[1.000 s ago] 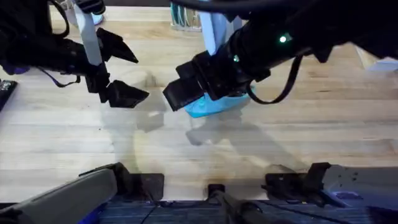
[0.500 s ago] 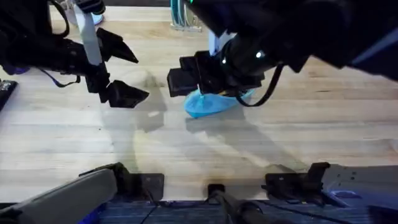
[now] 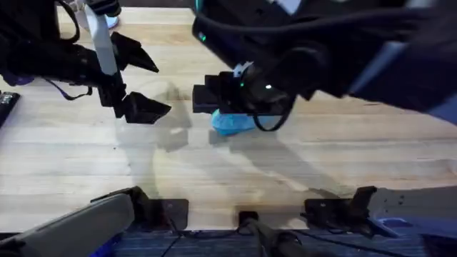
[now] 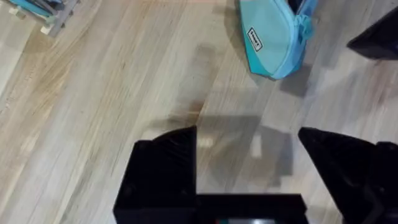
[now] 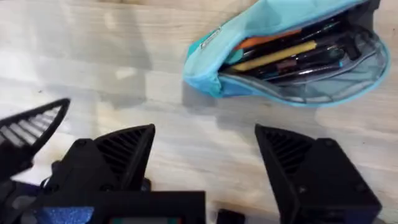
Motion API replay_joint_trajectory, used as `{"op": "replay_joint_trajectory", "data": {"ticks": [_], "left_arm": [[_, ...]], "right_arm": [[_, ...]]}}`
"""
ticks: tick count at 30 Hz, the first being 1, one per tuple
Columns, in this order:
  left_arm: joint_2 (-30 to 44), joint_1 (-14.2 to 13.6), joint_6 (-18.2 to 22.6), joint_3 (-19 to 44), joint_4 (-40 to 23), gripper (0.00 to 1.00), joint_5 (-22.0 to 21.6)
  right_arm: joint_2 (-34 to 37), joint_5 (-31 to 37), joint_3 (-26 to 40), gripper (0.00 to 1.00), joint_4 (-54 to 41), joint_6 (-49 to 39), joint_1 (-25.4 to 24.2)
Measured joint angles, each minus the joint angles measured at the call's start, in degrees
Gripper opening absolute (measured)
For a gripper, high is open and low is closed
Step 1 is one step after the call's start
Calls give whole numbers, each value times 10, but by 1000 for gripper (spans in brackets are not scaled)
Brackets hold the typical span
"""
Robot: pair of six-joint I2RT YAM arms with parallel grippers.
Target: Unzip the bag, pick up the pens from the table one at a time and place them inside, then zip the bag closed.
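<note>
Pens (image 5: pixel 292 53) lie inside the bag (image 5: pixel 292 59), as you see in the right wrist view: the zipper gapes, showing orange, yellow and dark sticks. From overhead, the right arm covers most of the bag (image 3: pixel 230 124). The right gripper (image 5: pixel 205 155) has moved further over the bag since a second ago (its fingers are spread, holding nothing). Your left gripper (image 3: pixel 143 86) hovers spread over the table (image 3: pixel 86 164), unchanged. Behind the bag stands a rack (image 4: pixel 43 12).

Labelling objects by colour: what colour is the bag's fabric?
Light blue; the bag shows best in the right wrist view.
</note>
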Motion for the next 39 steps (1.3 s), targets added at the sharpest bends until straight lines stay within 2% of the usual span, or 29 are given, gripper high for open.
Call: {"op": "replay_joint_trajectory", "data": {"ticks": [11, 16, 23, 25, 31, 36, 39], "left_arm": [[0, 0, 0, 0, 0, 993, 0], [0, 0, 0, 0, 0, 993, 0], [0, 0, 0, 0, 0, 993, 0], [0, 0, 0, 0, 0, 993, 0], [0, 0, 0, 0, 0, 993, 0], [0, 0, 0, 0, 0, 993, 0], [0, 0, 0, 0, 0, 993, 0]], "right_arm": [[94, 2, -2, 996, 32, 15, 0], [102, 4, -4, 993, 49, 18, -2], [111, 25, -4, 926, 60, 37, -14], [119, 29, -4, 871, 63, 40, -17], [129, 36, -4, 547, 65, 46, -19], [129, 45, -4, 447, 66, 48, -19], [129, 45, -4, 330, 66, 49, -22]]}}
